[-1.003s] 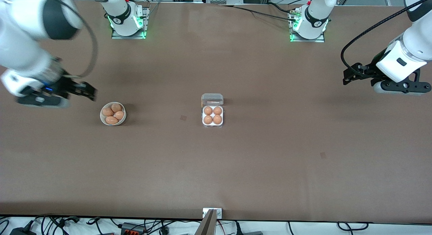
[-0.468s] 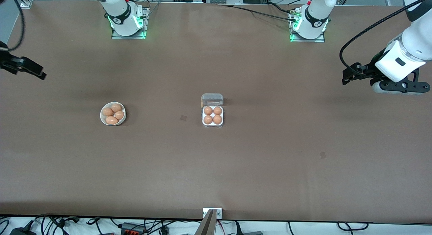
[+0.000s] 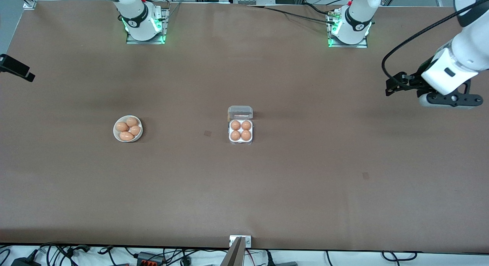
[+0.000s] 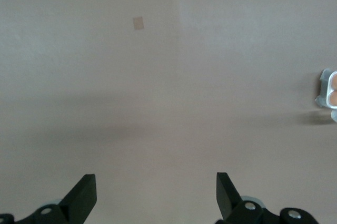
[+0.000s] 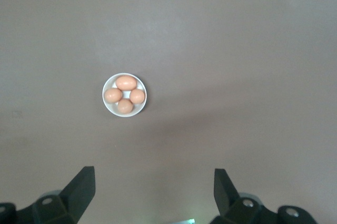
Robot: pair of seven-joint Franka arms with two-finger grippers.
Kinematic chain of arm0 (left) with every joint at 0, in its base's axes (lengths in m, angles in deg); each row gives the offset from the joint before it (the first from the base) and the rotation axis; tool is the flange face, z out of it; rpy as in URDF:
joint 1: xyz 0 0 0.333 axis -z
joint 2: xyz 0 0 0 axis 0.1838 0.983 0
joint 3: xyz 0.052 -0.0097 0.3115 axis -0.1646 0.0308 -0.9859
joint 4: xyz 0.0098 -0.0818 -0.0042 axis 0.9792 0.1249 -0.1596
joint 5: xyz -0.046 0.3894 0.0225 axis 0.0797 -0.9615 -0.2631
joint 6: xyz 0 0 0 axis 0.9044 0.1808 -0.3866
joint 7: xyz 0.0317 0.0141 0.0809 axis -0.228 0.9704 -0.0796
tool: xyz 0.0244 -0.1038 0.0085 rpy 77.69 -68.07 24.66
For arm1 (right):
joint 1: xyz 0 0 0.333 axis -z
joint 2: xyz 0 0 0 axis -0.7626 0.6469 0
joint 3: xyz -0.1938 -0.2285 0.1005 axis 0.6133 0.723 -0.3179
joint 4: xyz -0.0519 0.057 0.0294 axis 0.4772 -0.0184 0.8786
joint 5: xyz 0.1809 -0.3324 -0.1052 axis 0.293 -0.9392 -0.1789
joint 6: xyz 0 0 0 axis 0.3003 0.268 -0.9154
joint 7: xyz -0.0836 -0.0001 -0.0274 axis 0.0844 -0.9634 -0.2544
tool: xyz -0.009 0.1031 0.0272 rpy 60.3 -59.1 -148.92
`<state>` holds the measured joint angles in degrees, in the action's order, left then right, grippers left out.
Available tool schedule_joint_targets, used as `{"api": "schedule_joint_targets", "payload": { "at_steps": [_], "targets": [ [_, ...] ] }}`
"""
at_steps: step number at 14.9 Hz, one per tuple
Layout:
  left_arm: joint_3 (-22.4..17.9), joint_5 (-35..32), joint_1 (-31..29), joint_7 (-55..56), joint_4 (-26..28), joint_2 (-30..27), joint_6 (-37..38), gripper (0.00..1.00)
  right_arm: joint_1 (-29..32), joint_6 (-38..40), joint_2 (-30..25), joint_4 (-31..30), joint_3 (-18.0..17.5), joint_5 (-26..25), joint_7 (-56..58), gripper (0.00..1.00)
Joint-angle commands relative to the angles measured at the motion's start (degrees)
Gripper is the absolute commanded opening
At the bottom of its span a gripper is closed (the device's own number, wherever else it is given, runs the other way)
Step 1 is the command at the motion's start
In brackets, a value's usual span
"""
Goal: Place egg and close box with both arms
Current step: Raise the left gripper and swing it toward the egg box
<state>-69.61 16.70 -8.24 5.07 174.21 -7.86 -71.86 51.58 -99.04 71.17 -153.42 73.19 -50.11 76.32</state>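
- Brown table (image 3: pixel 290 189) runs wide under both of my arms; cables trail along its edge nearest the front camera.
- Box (image 3: pixel 240 130) sits mid-table, lid open, all four cells filled; the egg (image 3: pixel 235 125) lies in one cell.
- White bowl (image 3: pixel 128 128) with four eggs stands toward my right arm's end.
- Left gripper (image 4: pixel 156 195) hangs over bare table at its own end, fingers spread, empty.
- Right gripper (image 5: pixel 154 191) is high up, off to the side of the bowl, fingers spread, empty.
- Versus a second ago: right arm has pulled away to the table's edge; left gripper barely shifted.
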Motion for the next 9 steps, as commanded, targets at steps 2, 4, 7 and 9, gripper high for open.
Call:
{"api": "schedule_joint_targets", "payload": {
  "at_steps": [2,4,7,9],
  "targets": [
    [0.04,-0.67,0.38,0.76,-5.56,1.47,3.64,1.0,0.92,1.32,0.91,1.8,-0.78,-0.25,0.37,1.0],
    [0.04,-0.67,0.38,0.5,-7.59,1.73,5.84,1.0,0.66,1.23,0.91,1.71,-0.87,-0.25,0.37,1.0],
    [-0.05,-1.02,-0.06,0.32,-8.56,1.73,6.2,1.0,0.48,-0.43,0.74,1.62,-1.14,-0.25,0.19,1.0],
    [-0.05,-1.02,-0.33,-0.03,-8.56,1.65,6.11,1.0,0.14,-2.37,1.0,1.44,-1.22,-0.16,0.28,1.0]
  ]
}}
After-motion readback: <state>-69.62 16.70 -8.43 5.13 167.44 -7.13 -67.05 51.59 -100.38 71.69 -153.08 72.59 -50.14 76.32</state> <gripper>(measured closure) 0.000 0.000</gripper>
